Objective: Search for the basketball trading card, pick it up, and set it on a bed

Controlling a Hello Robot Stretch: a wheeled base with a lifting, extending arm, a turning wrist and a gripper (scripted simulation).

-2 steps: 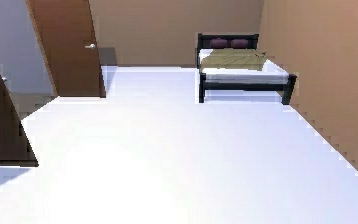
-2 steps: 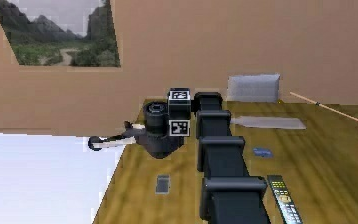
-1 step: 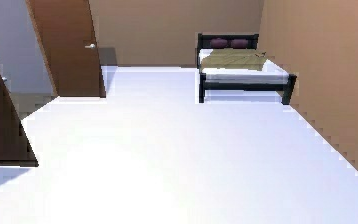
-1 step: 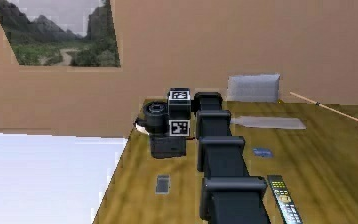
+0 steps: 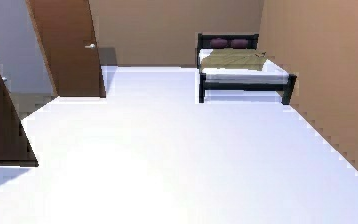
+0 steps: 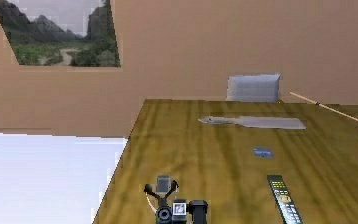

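End effector [image 6: 159, 192] seen against wooden table [image 6: 212, 150]; cannot tell opening, nor whether holding anything.

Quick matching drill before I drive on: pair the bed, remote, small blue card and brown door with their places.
Things: 1 bed; 2 remote; 3 small blue card; 4 brown door.
Places: A table, near edge, arm side view's right; B forward view's upper left; C forward view's far right corner; D mid-table, beyond the remote.
Pairs: 1-C; 2-A; 3-D; 4-B.
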